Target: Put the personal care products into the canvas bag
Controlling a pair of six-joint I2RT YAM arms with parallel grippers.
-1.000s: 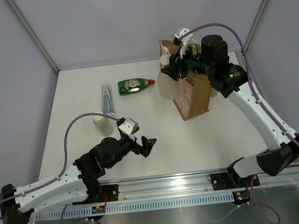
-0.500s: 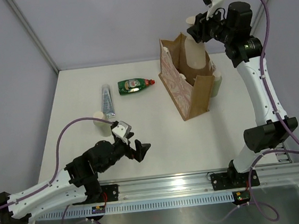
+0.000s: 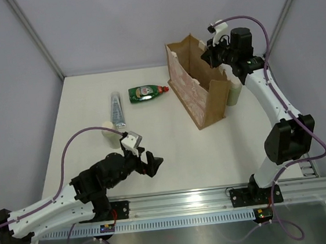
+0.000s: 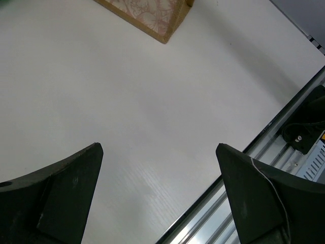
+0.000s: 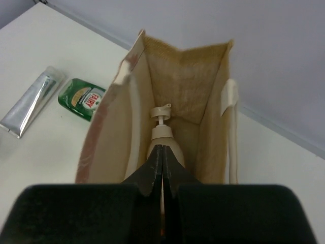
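Trouble seems likeliest at the near side. The left hand (image 3: 150, 163) hangs low over bare worktop (image 3: 171, 144), fingers wide apart and holding nothing, well short of the bag. A cream bottle (image 3: 113, 136) stands just beyond it, far left of the bag and partly behind the arm's cable. I judge that a reach for it could snag the cable or tip the bottle.

Farther on, the silvery tube (image 3: 116, 107) lies flat. The green bottle (image 3: 147, 93) lies on its side, red cap toward the bag. Both look smooth and may roll or slip out of a pinch.

The bag (image 3: 185, 99) stands upright, tan with a pinkish patterned side, mouth open. It looks light, so a knock on its rim might topple it. A beige pump bottle (image 5: 163, 133) stands inside, and another cream bottle (image 3: 234, 94) stands just right of the bag. The right hand (image 5: 162, 150) hovers over the mouth, fingers pressed together, empty.
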